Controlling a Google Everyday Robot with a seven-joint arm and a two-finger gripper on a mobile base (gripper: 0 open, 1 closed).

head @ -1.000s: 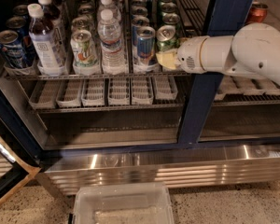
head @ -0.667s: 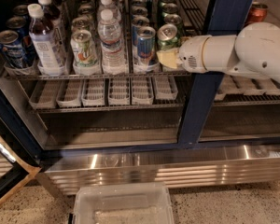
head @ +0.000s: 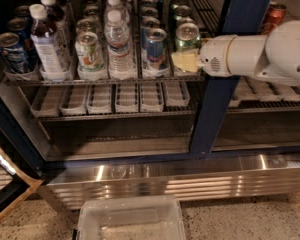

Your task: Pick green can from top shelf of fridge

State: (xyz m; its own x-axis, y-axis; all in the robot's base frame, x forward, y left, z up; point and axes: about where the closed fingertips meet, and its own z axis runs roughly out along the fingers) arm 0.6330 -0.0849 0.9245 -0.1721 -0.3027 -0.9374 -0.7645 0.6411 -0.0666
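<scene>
Dark green under a silver top, the front green can (head: 187,36) is at the front edge of the top shelf (head: 140,79) of the fridge (head: 165,181), in the lane nearest the dark blue door post (head: 212,114) and just beside a blue-and-silver can (head: 155,48). The gripper (head: 185,62) sits against the can's lower body, reaching in from the right across that post; it has closed on the can. Compared with 1 second ago it has shifted slightly up and rightward, and the can has moved with it, so the lift looks just begun. Room is tight: neighbour can left, post right, more cans behind. The open way is straight out over the shelf's front edge.
</scene>
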